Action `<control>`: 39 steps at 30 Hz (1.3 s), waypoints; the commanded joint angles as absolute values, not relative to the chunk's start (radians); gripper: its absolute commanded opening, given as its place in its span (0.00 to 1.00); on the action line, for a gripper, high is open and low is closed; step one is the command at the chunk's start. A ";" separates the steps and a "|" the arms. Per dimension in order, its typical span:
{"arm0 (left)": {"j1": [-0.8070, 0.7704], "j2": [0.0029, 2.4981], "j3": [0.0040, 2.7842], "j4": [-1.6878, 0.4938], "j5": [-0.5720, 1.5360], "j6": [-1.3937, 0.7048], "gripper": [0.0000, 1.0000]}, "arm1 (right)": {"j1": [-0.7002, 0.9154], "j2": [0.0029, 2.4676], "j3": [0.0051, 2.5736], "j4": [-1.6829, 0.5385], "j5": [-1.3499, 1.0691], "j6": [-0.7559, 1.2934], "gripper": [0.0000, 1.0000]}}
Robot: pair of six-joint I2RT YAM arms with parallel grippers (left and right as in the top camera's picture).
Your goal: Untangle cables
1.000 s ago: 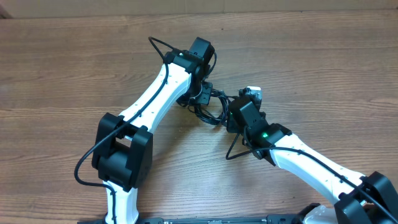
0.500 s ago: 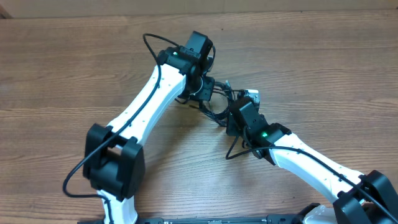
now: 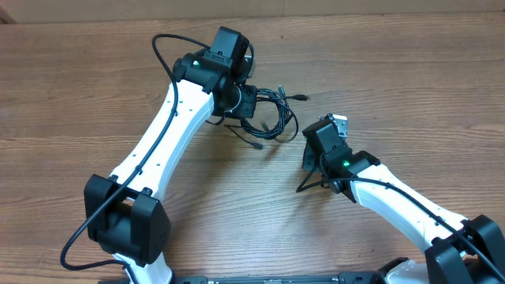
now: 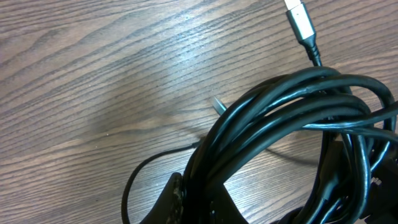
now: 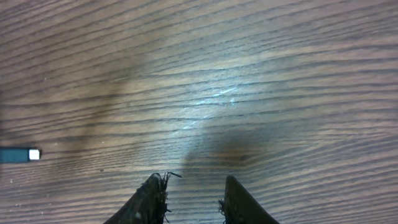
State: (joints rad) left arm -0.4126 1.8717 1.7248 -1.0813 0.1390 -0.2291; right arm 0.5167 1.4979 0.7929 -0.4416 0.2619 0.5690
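Note:
The cables (image 3: 272, 112) are a tangled bundle of thin black cords lying right of my left gripper (image 3: 243, 102), which is shut on them. In the left wrist view the looped cables (image 4: 280, 106) run down between the fingers (image 4: 176, 190) of my left gripper (image 4: 198, 188), and a silver plug (image 4: 298, 17) hangs over the wood at the top. One plug end (image 3: 302, 97) sticks out to the right of the bundle. My right gripper (image 3: 309, 136) stands apart from the bundle, to its lower right. In its wrist view my right gripper (image 5: 193, 180) is open over bare wood.
The wooden table (image 3: 410, 71) fills every view. A small dark plug with a white tip (image 5: 18, 154) shows at the left edge of the right wrist view. The left arm's own thick wire (image 3: 162, 47) loops above its forearm.
My left gripper has pulled the cable bundle up and to the left. My right gripper has opened a little more and drawn back to the right, away from the bundle.

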 commanded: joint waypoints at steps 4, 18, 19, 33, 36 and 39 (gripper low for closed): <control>-0.419 1.845 1.751 -1.081 0.150 -0.218 0.04 | 0.515 1.488 0.821 -0.440 0.159 0.579 0.34; -0.419 1.845 1.747 -1.103 0.150 -0.588 0.04 | 0.515 1.253 0.844 -0.466 -0.290 0.704 0.77; -0.419 1.845 1.747 -1.103 0.159 -0.596 0.04 | 0.515 1.252 0.844 -0.463 -0.290 0.743 0.77; -0.419 1.845 1.747 -1.182 0.237 -0.572 0.04 | 0.515 1.292 0.843 -0.293 -0.155 0.978 0.74; -0.419 1.845 1.747 -1.193 0.263 -0.572 0.04 | 0.515 1.292 0.843 -0.267 -0.154 1.006 0.68; -0.419 1.845 1.747 -1.192 0.321 -0.572 0.04 | 0.515 1.296 0.843 -0.270 -0.155 1.058 0.61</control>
State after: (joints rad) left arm -0.4126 1.8717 1.7248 -1.1904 0.2340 -0.5774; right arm 0.5167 1.2869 0.8219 -0.2741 -0.1749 0.9829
